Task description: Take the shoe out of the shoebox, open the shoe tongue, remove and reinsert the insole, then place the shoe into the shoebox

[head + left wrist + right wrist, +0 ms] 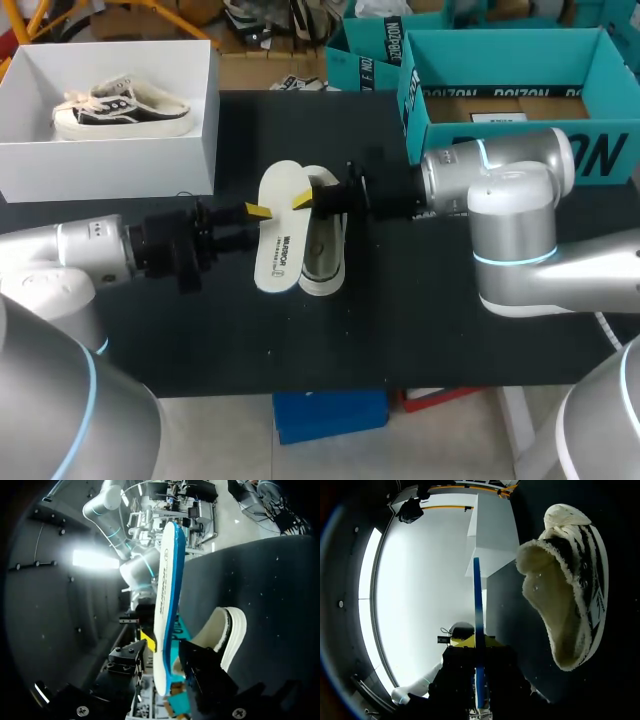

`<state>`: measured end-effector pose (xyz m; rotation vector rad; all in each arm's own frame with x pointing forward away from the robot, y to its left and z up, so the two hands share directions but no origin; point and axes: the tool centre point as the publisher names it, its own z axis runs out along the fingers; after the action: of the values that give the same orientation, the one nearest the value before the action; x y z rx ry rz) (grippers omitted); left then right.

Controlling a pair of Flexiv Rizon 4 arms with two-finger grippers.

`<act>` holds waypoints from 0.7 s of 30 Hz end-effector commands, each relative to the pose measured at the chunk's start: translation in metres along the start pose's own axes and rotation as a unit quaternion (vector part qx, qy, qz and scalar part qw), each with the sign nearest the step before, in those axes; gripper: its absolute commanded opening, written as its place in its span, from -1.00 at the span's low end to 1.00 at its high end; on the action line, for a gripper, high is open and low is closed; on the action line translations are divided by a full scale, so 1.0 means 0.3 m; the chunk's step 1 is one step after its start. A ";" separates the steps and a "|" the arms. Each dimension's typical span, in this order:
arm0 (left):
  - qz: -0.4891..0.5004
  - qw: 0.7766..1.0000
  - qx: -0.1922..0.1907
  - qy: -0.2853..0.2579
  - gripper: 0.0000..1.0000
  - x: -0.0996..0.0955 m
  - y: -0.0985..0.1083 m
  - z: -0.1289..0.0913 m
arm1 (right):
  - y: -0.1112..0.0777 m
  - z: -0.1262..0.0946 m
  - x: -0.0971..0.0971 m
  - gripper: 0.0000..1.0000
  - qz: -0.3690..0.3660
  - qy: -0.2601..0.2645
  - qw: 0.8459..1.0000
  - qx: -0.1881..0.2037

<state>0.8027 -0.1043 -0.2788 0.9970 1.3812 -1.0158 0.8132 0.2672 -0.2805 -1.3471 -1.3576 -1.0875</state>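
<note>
My right gripper [479,642] is pinching the insole's [278,250] thin edge between nearly closed fingers. Light and bendy, it is wanting a mid-length hold. Left gripper's [258,211] hold: cannot tell.

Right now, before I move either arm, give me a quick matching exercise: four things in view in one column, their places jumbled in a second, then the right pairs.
Things
1. insole
2. near shoe
3. far shoe
4. teal box

Places
a. inside the white shoebox
b. at the table's far right
c. held up off the table
d. lying on the table, beside the insole

Pairs: 1-c, 2-d, 3-a, 4-b
</note>
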 end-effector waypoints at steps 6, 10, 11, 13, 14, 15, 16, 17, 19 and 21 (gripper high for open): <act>0.001 1.000 0.013 -0.002 -0.44 0.011 0.027 0.022 | -0.001 0.005 -0.002 -1.00 0.000 0.000 1.000 -0.002; -0.002 1.000 0.015 -0.004 -0.51 0.013 0.032 0.034 | -0.001 0.005 -0.002 -1.00 0.000 0.000 1.000 -0.002; -0.002 1.000 0.015 -0.005 -0.50 0.012 0.032 0.038 | -0.001 0.005 -0.002 -1.00 0.000 0.000 1.000 -0.002; -0.002 1.000 0.017 -0.008 -0.48 0.008 0.030 0.044 | -0.001 0.005 -0.002 -1.00 0.000 0.000 1.000 -0.002; -0.002 1.000 0.019 -0.010 -0.47 0.006 0.028 0.046 | -0.001 0.005 -0.002 -1.00 0.000 0.000 1.000 -0.002; -0.002 1.000 0.020 -0.010 -0.44 0.005 0.026 0.048 | -0.001 0.005 -0.002 -1.00 0.000 0.000 1.000 -0.002; -0.002 1.000 0.022 -0.010 -0.40 0.005 0.025 0.051 | -0.001 0.005 -0.002 -1.00 0.000 0.000 1.000 -0.002; -0.002 1.000 0.024 -0.010 -0.40 0.005 0.024 0.052 | -0.001 0.005 -0.002 -1.00 0.000 0.000 1.000 -0.002; -0.002 1.000 0.026 -0.011 -0.45 0.006 0.024 0.057 | -0.001 0.005 -0.002 -1.00 0.000 0.000 1.000 -0.002; -0.001 1.000 0.028 -0.011 -0.66 0.006 0.024 0.063 | -0.001 0.005 -0.002 -1.00 0.000 0.000 1.000 -0.002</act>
<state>0.8132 -0.1188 -0.2803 1.0177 1.3455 -1.0682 0.8132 0.2672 -0.2805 -1.3471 -1.3576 -1.0875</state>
